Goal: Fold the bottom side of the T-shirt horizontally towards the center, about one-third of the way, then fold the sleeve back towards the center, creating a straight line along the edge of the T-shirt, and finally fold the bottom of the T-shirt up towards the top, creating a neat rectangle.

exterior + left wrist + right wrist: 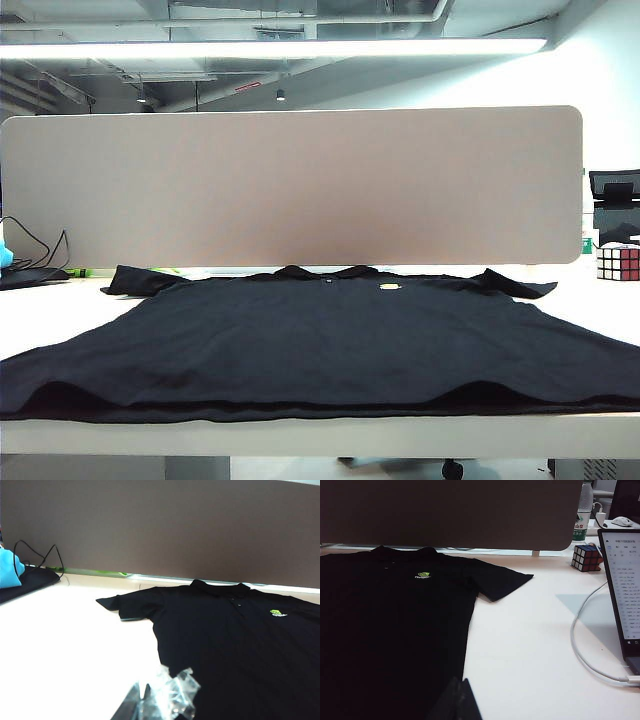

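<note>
The black T-shirt lies spread flat on the white table, collar toward the grey partition, both sleeves out and nothing folded yet. The bottom of the T-shirt runs side to side along the table's near edge, closest to both arms. The left gripper hangs well above the table near the hem's left end with its jaws pressed together; the right gripper sits above the shirt's right part, jaws likewise pressed together. A side fold likely falls to the arm on that side.
</note>
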Robot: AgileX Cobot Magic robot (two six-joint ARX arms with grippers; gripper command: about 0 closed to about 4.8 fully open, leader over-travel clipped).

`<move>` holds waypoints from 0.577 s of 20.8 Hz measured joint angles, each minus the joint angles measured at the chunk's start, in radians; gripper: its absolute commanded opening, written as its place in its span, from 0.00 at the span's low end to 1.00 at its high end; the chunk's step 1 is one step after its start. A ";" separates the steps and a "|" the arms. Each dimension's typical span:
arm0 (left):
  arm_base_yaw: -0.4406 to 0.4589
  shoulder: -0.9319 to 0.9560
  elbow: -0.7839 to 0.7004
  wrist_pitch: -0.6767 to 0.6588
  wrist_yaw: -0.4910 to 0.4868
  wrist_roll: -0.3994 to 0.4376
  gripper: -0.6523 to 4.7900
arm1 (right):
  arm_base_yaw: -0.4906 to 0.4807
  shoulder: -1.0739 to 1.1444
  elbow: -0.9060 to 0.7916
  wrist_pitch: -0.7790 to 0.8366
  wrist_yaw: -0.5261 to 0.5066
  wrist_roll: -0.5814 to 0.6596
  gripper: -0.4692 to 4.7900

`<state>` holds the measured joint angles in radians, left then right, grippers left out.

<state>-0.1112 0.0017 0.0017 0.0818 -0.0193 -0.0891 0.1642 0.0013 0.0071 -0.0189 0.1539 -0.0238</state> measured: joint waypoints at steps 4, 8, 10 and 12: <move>0.000 0.000 0.000 0.011 0.000 0.000 0.11 | 0.000 0.000 0.000 0.000 0.000 0.000 0.09; 0.000 0.000 0.000 0.011 0.000 0.000 0.11 | 0.000 0.000 0.000 0.000 0.000 0.000 0.09; 0.000 0.000 0.000 0.011 0.000 0.000 0.11 | 0.000 0.000 0.000 0.000 0.000 0.000 0.09; 0.000 0.000 0.000 0.011 0.000 -0.018 0.11 | 0.000 0.000 0.000 0.001 -0.004 0.042 0.09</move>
<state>-0.1112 0.0017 0.0017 0.0933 -0.0193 -0.1066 0.1642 0.0013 0.0071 -0.0181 0.1497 0.0181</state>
